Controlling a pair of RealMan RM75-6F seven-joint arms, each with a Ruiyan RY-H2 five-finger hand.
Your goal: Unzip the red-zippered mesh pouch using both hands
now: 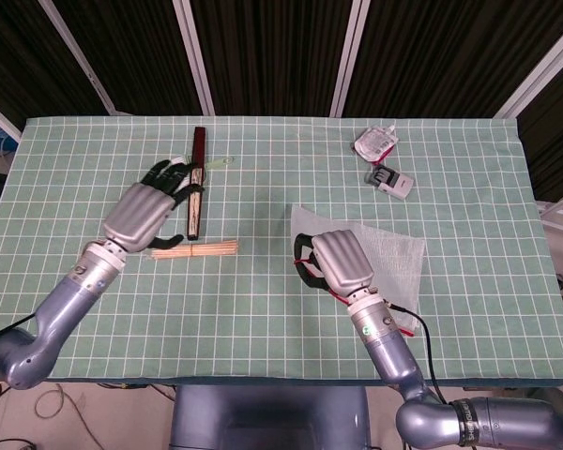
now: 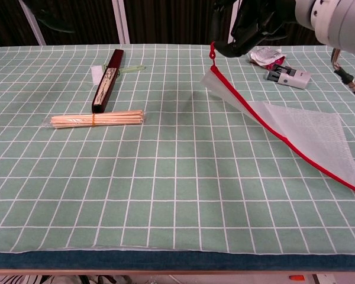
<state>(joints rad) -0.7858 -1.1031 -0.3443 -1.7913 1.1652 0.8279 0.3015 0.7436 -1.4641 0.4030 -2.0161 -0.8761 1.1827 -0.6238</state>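
Mesh pouch [image 2: 307, 127], red-zippered edge, pinched aloft by right robot hand [image 1: 336, 262].

A robotics lab was indicated: a grid-marked green surface [image 1: 450, 169] was framed by aluminium struts [image 1: 195, 56] and black curtains [image 1: 272, 52] along the frame's top.

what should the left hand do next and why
Probably bring the left hand across to take hold of the mesh pouch below its raised corner. The right hand holds that corner up by the red zipper, the far end resting on the table. The left hand is open over the sticks, holding nothing, and unzipping needs a second grip.
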